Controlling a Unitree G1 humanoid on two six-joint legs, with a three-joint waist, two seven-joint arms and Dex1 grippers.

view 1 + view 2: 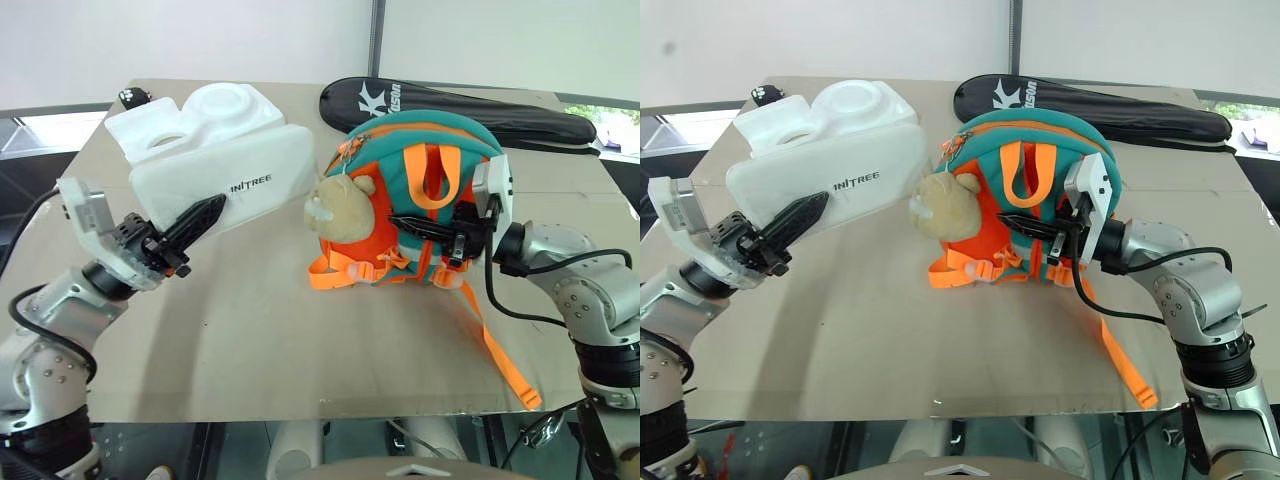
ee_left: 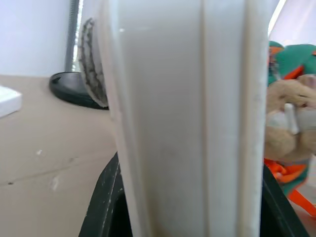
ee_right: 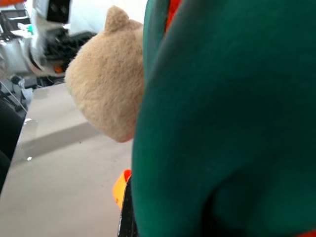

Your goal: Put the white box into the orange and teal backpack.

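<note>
White box [image 1: 225, 180] left of backpack [image 1: 420, 175]

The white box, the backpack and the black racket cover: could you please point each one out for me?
white box [image 1: 250, 175]: left eye view, on its lid above the dark lettering.
backpack [image 1: 420, 130]: left eye view, on its teal top.
black racket cover [image 1: 480, 112]: left eye view, on the middle of its length.
</note>
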